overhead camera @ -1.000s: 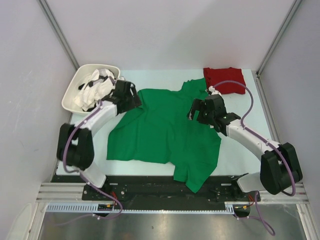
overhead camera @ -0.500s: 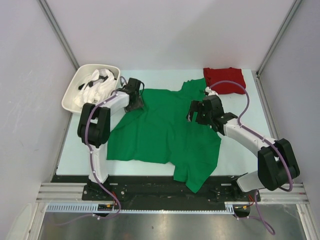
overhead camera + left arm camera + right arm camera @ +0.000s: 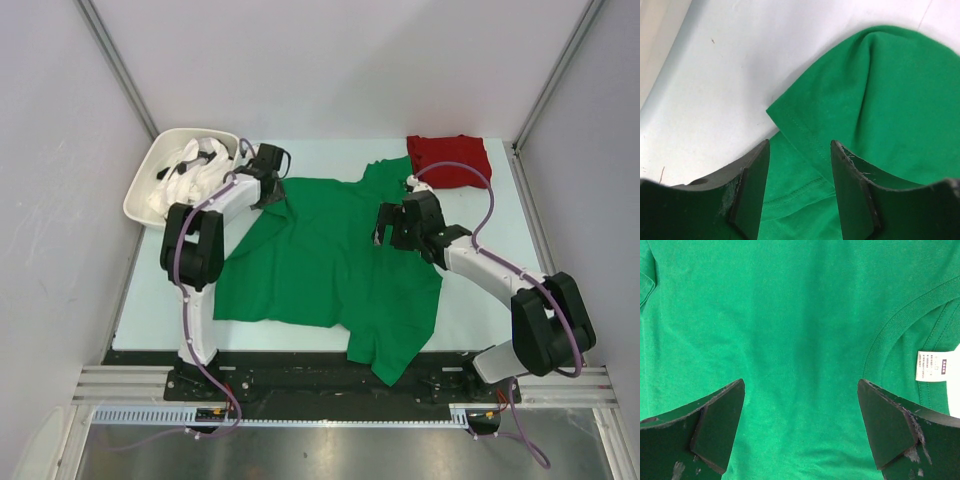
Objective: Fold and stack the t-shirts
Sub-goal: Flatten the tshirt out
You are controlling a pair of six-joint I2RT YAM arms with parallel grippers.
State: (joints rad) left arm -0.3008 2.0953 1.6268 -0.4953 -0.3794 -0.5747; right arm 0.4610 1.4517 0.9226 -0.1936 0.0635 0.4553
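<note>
A bright green t-shirt point(image 3: 330, 265) lies spread over the middle of the pale counter point(image 3: 480, 300) in the top view, rumpled at its lower right corner near the bottom edge of the counter. A dark red t-shirt point(image 3: 449, 160), folded square, sits in the upper right of the counter, just beside the green one's upper right edge. The left end effector point(image 3: 272, 190) is at the green shirt's upper left corner; in the left wrist view its fingers point(image 3: 751, 185) stand apart with a hemmed, folded edge of green cloth point(image 3: 805, 140) between them, not clamped. The right end effector point(image 3: 388, 226) hangs over the upper right part of the green shirt; in the right wrist view its fingers point(image 3: 715, 427) are spread wide above flat green fabric, with the ribbed neckline point(image 3: 890, 332) curving at the right of the frame and a small white neck label point(image 3: 931, 365) inside it. A white bin point(image 3: 143, 192) holding pale crumpled cloth stands in the upper left of the top view, near the left arm.
</note>
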